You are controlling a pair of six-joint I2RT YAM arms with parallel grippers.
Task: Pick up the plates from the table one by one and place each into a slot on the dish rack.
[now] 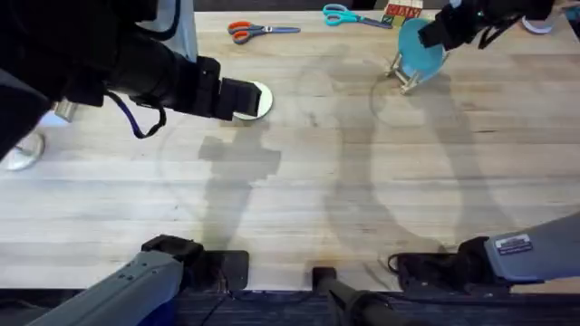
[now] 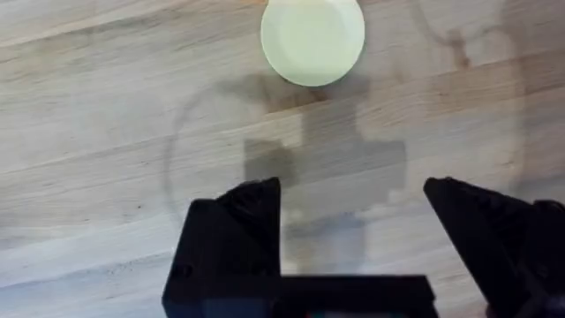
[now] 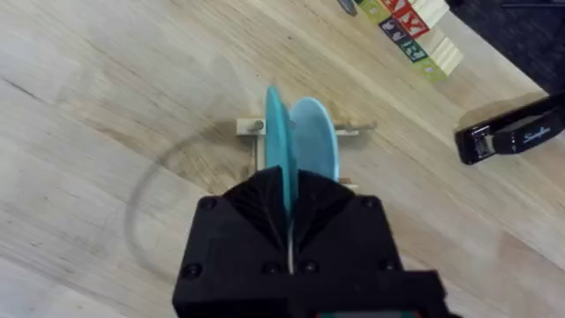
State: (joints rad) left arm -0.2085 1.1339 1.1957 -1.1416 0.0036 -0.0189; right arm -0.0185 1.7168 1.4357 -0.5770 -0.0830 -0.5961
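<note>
From overhead we see the pale plank worktop (image 1: 299, 181) with the left arm reaching over its far left part; the left tool (image 1: 237, 100) sits partly over a cream-yellow plate (image 1: 261, 100), round and lying flat. At the far right the light-wood dish rack (image 1: 410, 74) holds a teal-blue plate (image 1: 422, 50) on edge, and the right tool (image 1: 441, 32) is right at the plate's rim. Beyond them, along the far edge, lie orange-handled scissors (image 1: 252, 30), teal-handled scissors (image 1: 349, 15) and lettered toy blocks (image 1: 403, 12). The middle and near worktop is open wood.

In the left wrist view we find the left tool's (image 2: 351, 221) black fingers (image 2: 243, 221) spread wide with nothing between them, above bare planks; the cream-yellow plate (image 2: 312, 40) lies flat, smooth and matte, apart from them, with clear wood all around.

In the right wrist view the right tool (image 3: 290, 210) has its fingers drawn close onto the rim of the teal-blue plate (image 3: 276, 146), which stands upright, edge-on to us, in the rack (image 3: 256, 128). A lighter blue plate (image 3: 313, 141) stands just beside it, also upright. The blocks (image 3: 410, 26) and a black stapler (image 3: 512, 132) lie beyond the rack.
</note>
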